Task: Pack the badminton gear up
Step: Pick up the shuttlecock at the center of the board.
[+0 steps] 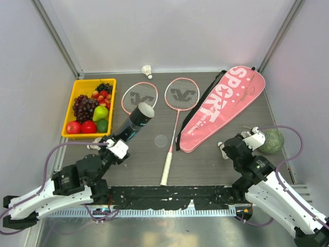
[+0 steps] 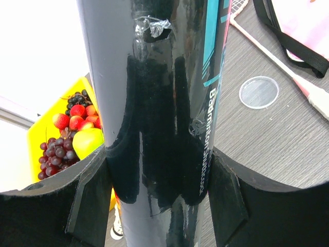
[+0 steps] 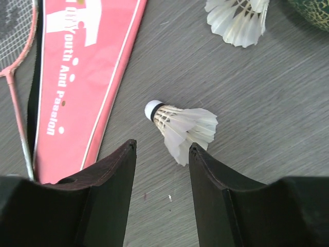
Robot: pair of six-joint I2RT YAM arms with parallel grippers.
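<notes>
My left gripper [image 1: 119, 145] [image 2: 159, 162] is shut on the long dark tube [image 1: 136, 122] [image 2: 154, 103], which tilts up toward the rackets with its open end away from me. My right gripper [image 1: 230, 149] [image 3: 162, 146] stands open just above the table. A white feather shuttlecock [image 3: 182, 126] [image 1: 221, 147] lies on its side right ahead of its fingertips, not between them. A second shuttlecock [image 3: 239, 18] [image 1: 255, 135] lies farther right and a third [image 1: 147, 70] by the back wall. Two pink rackets [image 1: 139, 96] [image 1: 181, 95] lie side by side, left of the pink SPORT bag [image 1: 226, 105] [image 3: 82, 67].
A yellow tray [image 1: 69, 110] [image 2: 38, 139] of fruit sits at the left. A green netted melon [image 1: 271, 140] [image 3: 313, 10] rests at the right edge beside the second shuttlecock. A clear round cap [image 1: 161, 140] [image 2: 259, 92] lies on the table near the long racket's handle [image 1: 166, 167].
</notes>
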